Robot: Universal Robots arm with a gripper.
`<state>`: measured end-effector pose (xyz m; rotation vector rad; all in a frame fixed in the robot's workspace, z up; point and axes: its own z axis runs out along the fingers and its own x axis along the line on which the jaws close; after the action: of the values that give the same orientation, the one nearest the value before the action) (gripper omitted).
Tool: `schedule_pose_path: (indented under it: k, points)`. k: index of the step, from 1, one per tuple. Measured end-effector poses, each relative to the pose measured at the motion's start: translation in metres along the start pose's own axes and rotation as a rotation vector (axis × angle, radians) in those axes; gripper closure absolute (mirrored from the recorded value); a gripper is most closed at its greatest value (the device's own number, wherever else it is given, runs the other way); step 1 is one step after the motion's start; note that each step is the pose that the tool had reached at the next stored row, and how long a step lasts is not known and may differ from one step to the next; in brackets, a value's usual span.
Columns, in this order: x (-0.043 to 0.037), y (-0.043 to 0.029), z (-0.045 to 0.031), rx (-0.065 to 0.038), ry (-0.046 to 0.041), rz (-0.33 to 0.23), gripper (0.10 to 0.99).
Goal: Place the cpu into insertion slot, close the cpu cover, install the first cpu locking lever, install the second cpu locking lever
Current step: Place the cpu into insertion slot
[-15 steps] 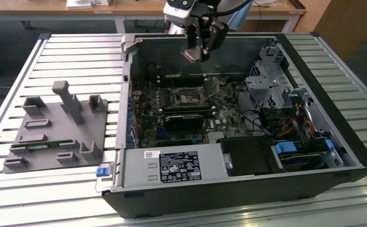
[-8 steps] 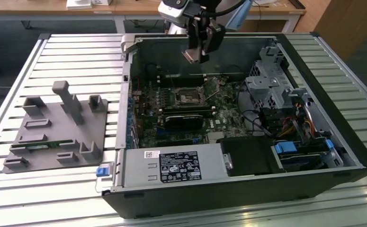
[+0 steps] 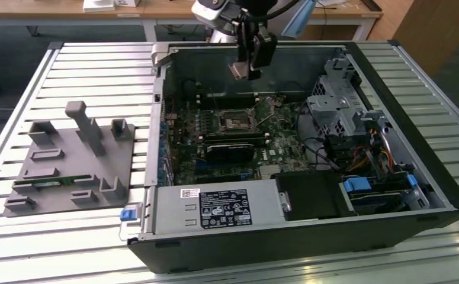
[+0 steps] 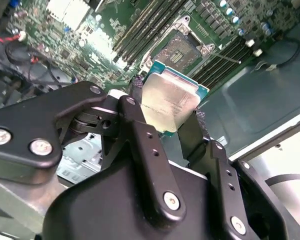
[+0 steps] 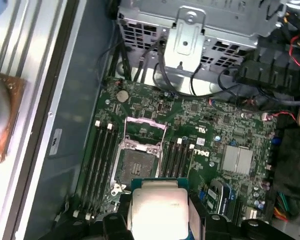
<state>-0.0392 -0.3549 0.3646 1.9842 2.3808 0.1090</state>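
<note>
One cpu [image 4: 170,102] is in the frames, a flat square chip with a pale metal top, clamped by two opposite edges between the black fingers [image 4: 137,117] of the gripper [image 4: 167,114]. The jaws stand only as far apart as the chip is wide, and nothing else touches it. In the first wrist view the cpu [image 5: 157,212] hangs in the gripper [image 5: 157,221] above the green board, just beside the near edge of the insertion slot [image 5: 135,165] and not yet over it. The slot lies bare, its dark square contact field exposed inside the grey rim. The cpu cover [image 5: 145,121] is swung up and open on the far side of the slot, so its window frames the board behind it.

In the exterior view the gripper [image 3: 245,70] is held high over the far part of the open computer case [image 3: 419,171], with the cpu [image 3: 236,71] at its tip, well above the insertion slot [image 3: 236,121]. Long black memory slots [image 5: 102,160] flank the socket on both sides. A black card [image 3: 231,148] lies across the motherboard [image 3: 281,151] nearer the camera, with the power supply [image 3: 213,207] nearer again. A metal drive cage [image 3: 336,112] fills the case on the exterior view's right. The case rests on a slatted metal table [image 3: 95,65], with a grey fixture block [image 3: 71,160] on the exterior view's left.
</note>
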Motion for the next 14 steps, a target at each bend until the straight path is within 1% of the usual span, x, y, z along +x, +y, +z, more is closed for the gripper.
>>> schedule_pose_path:
  k: [5,7,8,9,11,12,14]
  points:
    - [0.0,-0.0001,0.0012,-0.001,-0.0065,0.081,0.553]
    - [0.0,-0.0001,0.0019,0.0,-0.0087,0.111,0.553]
    - [0.0,-0.0002,0.0025,0.004,-0.0093,0.123,0.553]
    - [0.0001,-0.0003,0.0032,0.011,-0.0091,0.132,0.553]
    - [0.0002,-0.0003,0.0043,0.029,-0.0081,0.143,0.553]
    - [0.0002,-0.0004,0.0053,0.034,-0.0074,0.145,0.553]
    - [0.0002,-0.0006,0.0074,0.036,-0.0073,0.148,0.553]
